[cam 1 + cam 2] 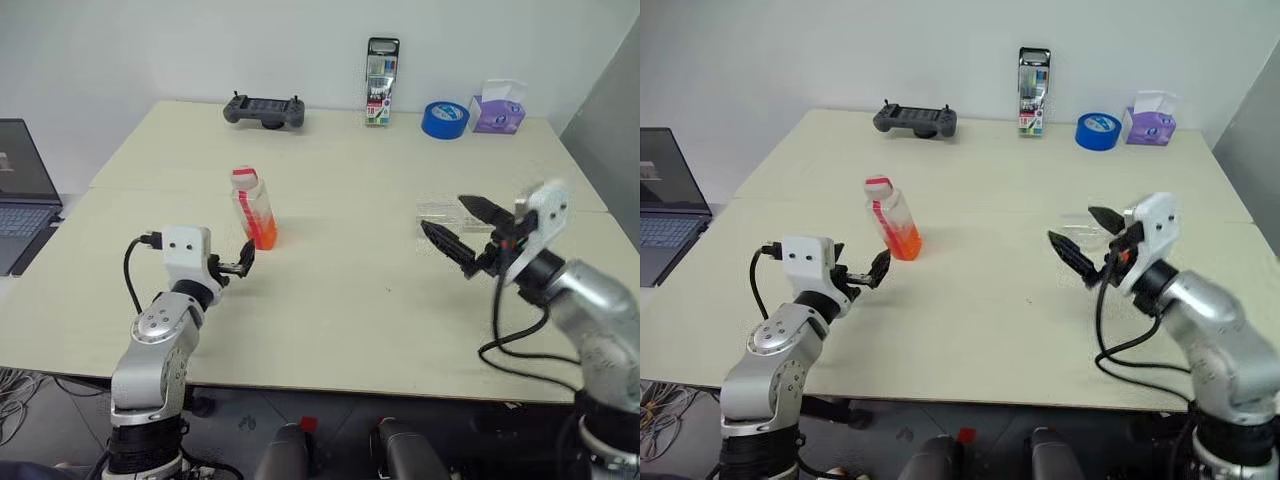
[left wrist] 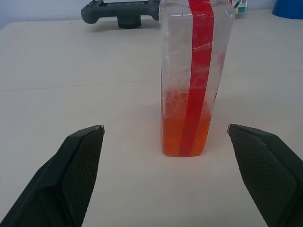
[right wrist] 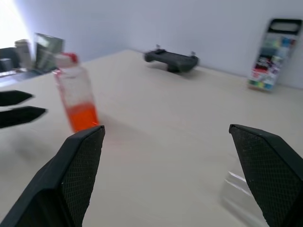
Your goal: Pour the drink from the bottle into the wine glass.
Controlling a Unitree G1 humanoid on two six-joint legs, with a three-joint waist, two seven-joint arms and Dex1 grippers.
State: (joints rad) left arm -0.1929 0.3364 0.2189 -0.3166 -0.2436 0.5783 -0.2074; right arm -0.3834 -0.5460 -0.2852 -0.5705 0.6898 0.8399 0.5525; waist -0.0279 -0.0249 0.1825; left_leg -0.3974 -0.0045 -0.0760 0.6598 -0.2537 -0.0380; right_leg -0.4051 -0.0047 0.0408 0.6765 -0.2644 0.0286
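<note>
The bottle (image 1: 254, 208) stands upright just beyond the left gripper (image 1: 243, 263), fingers apart; right gripper (image 1: 462, 232) fingers also apart.

Bare table (image 2: 94, 94) is seen between the spread left fingers (image 2: 71, 175) and the bottle (image 2: 194, 75) standing just beyond their tips.

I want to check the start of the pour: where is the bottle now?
In the left eye view the bottle stands upright on the table, left of centre, just beyond the open left end effector and not held.
</note>
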